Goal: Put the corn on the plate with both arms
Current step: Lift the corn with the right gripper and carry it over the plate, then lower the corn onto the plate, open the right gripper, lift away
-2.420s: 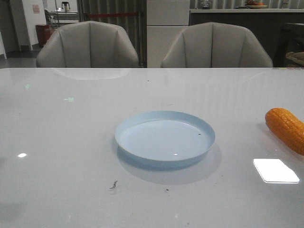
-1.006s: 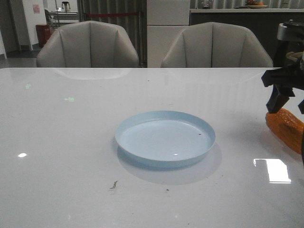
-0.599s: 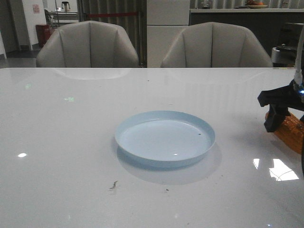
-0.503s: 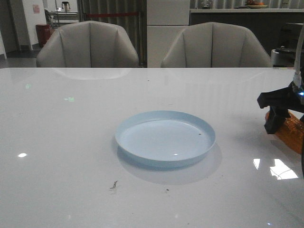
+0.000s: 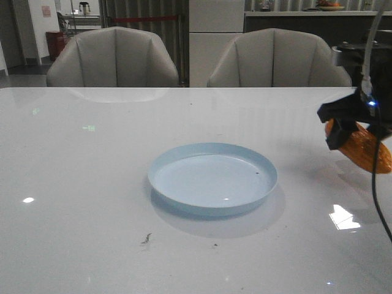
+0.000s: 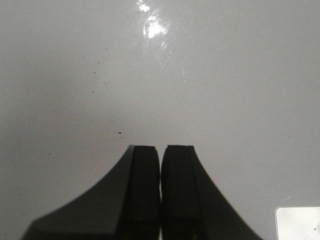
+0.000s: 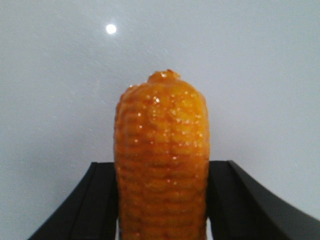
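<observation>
The pale-blue plate [image 5: 212, 178] lies empty at the middle of the white table. My right gripper [image 5: 352, 138] is shut on the orange-yellow corn [image 5: 364, 149] and holds it off the table, to the right of the plate. In the right wrist view the corn [image 7: 161, 155] stands between the two black fingers [image 7: 102, 200], its end pointing away from the wrist. My left gripper [image 6: 160, 150] is shut and empty over bare table; it does not show in the front view.
Two grey chairs [image 5: 113, 58] stand behind the table's far edge. A bright light reflection [image 5: 344, 217] lies on the table under the right arm. A cable [image 5: 375, 184] hangs down at the right edge.
My right arm came in from the right, closed on the corn and has lifted it up and a little left toward the plate. The plate has not moved.
</observation>
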